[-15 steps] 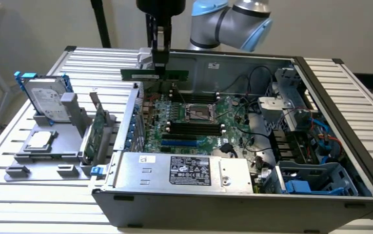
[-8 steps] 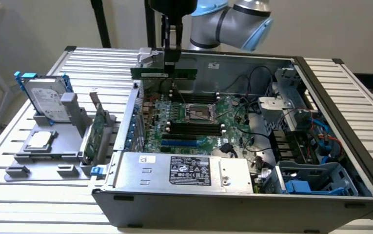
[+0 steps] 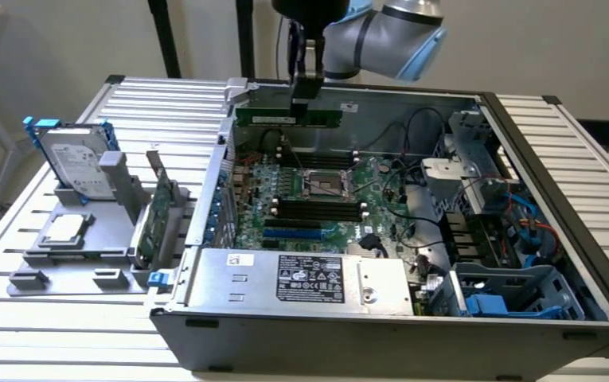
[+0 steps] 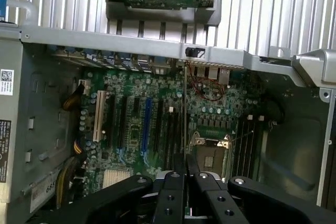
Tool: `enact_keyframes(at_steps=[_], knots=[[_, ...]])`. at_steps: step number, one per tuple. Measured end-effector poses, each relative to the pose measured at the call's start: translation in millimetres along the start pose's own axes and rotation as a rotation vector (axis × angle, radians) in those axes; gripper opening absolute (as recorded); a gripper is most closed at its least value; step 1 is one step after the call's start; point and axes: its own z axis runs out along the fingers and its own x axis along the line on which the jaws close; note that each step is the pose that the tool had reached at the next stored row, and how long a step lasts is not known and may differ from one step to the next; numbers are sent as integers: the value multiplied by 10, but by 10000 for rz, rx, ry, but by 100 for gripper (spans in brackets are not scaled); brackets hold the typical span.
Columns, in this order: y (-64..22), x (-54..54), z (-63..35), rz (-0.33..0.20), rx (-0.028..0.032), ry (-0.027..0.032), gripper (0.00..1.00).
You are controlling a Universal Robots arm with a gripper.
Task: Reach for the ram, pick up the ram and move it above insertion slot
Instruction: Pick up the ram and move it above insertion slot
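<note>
The ram (image 3: 288,117), a long thin green stick, hangs level in the air over the far edge of the open computer case (image 3: 389,326). My gripper (image 3: 302,99) is shut on it from above. In the wrist view the black fingers (image 4: 173,192) meet around a thin edge that is the ram (image 4: 183,145), seen end-on. Below lies the motherboard (image 4: 136,129). The black memory slots (image 3: 315,208) sit beside the processor socket (image 3: 325,185), lower and nearer than the ram. These memory slots (image 4: 247,140) also show next to the socket (image 4: 210,148).
A grey fixture (image 3: 81,255) on the exterior view's left holds a silver hard drive with blue rails (image 3: 76,159), a wider green expansion card (image 3: 155,215) and a processor chip (image 3: 65,229). The power supply (image 3: 304,278), cables and drive cage (image 3: 517,294) crowd the case.
</note>
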Motion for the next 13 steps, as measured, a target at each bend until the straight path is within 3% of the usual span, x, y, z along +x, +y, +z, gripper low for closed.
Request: enact_keyframes(at_steps=[8, 13], knots=[[-270, -40, -11, 1, -15, -7, 12], [-337, -60, -13, 91, -12, -11, 12]])
